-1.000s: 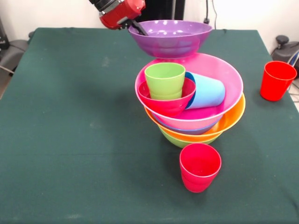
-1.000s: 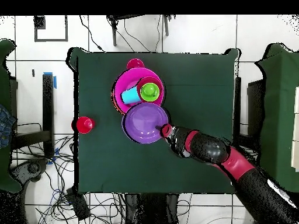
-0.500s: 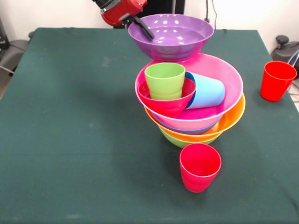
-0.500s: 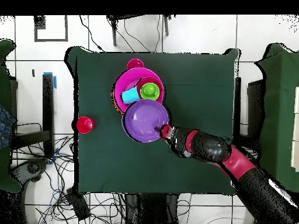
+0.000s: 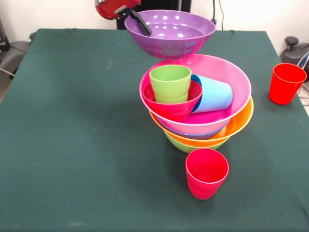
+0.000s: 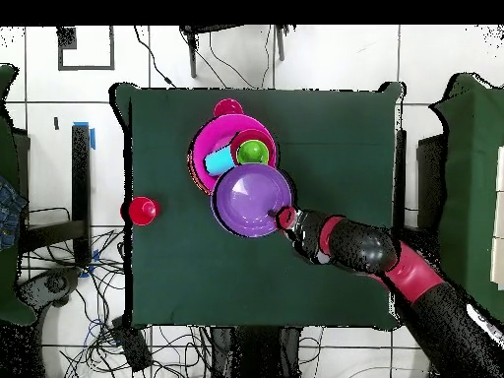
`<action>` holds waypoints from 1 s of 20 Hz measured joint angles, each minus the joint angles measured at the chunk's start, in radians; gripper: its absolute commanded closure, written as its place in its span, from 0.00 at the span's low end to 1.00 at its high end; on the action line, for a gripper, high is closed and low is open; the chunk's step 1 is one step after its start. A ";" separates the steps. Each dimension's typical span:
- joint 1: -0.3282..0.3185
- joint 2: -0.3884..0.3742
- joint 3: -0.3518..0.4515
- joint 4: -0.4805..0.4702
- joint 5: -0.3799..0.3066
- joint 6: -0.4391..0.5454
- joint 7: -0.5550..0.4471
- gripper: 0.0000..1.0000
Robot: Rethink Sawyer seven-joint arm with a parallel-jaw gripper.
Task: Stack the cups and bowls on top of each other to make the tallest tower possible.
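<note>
My gripper is shut on the left rim of the purple bowl, held in the air above and behind the tower. The tower is nested bowls with lime green, orange, blue and pink rims. Inside the pink bowl sits a small red bowl holding an upright lime green cup, with a sky blue cup lying tilted beside it. One red cup stands in front of the tower, another red cup far right.
The green cloth-covered table has wide bare room on its left half. Cables and tiled floor surround the table in the overhead view.
The gripper has lifted the purple bowl higher and shifted it slightly left in the front view. The tower and both red cups have not moved.
</note>
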 measured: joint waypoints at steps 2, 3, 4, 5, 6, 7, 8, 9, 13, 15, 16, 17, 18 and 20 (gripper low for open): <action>-0.001 -0.019 0.006 0.000 0.010 0.000 0.000 1.00; -0.001 -0.022 0.007 0.000 0.011 0.000 0.000 1.00; -0.001 -0.029 0.010 0.000 0.014 0.000 0.000 1.00; -0.002 -0.032 0.011 0.000 0.016 0.000 0.000 1.00; -0.002 -0.035 0.012 0.000 0.018 0.000 0.000 1.00; -0.002 -0.039 0.014 0.000 0.021 0.000 0.000 1.00; -0.002 -0.040 0.015 0.000 0.023 0.000 0.000 1.00; -0.002 -0.040 0.015 -0.001 0.025 0.000 0.000 1.00; -0.002 -0.034 0.015 -0.009 0.025 0.000 0.000 1.00; -0.002 -0.029 0.015 -0.013 0.025 0.000 0.000 1.00; -0.001 -0.023 0.015 -0.018 0.025 0.000 0.000 1.00; 0.000 -0.018 0.015 -0.025 0.025 0.000 0.000 1.00; 0.000 -0.015 0.015 -0.028 0.025 0.000 0.000 1.00; 0.002 -0.004 0.015 -0.041 0.025 0.000 0.000 1.00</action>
